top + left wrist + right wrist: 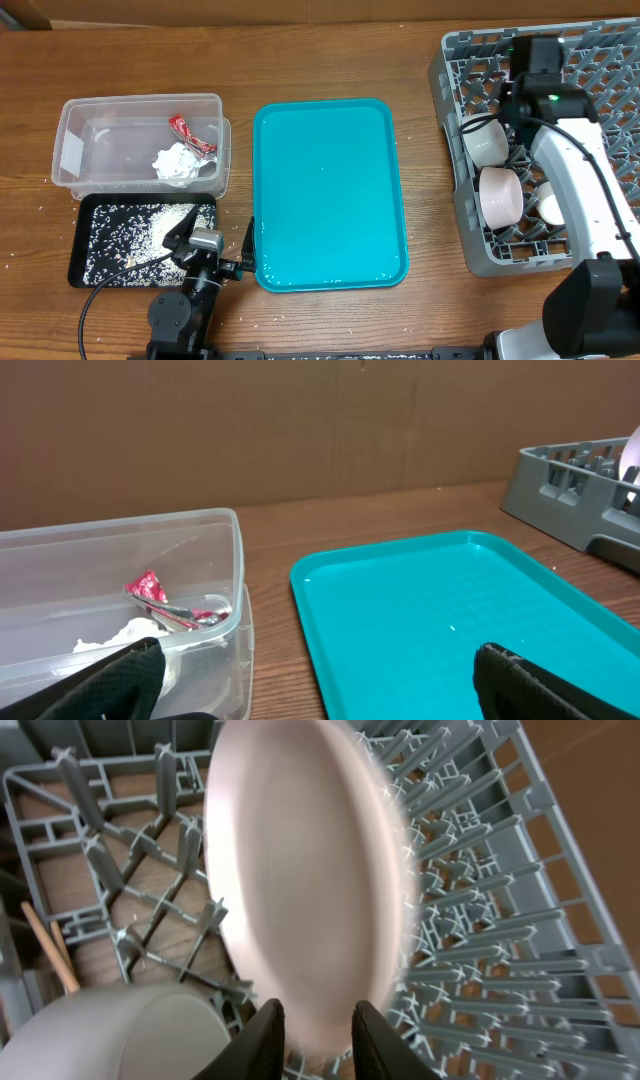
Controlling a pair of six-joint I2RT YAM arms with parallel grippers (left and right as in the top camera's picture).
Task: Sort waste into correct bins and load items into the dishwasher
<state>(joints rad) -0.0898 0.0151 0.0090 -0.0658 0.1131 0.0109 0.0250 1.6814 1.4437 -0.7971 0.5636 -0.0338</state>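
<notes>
While stretched over the dish rack (480, 920), the right tool (318, 1025) is at a plate (300, 870).

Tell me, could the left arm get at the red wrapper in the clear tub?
Probably yes. The tub has no lid, the wrapper lies uncovered beside the tissue, and the left hand is open, empty and close by.

I see the tabletop (330, 50) carrying a tub (110, 150), black tray (82, 230), teal tray (330, 200) and rack (620, 70).
</notes>
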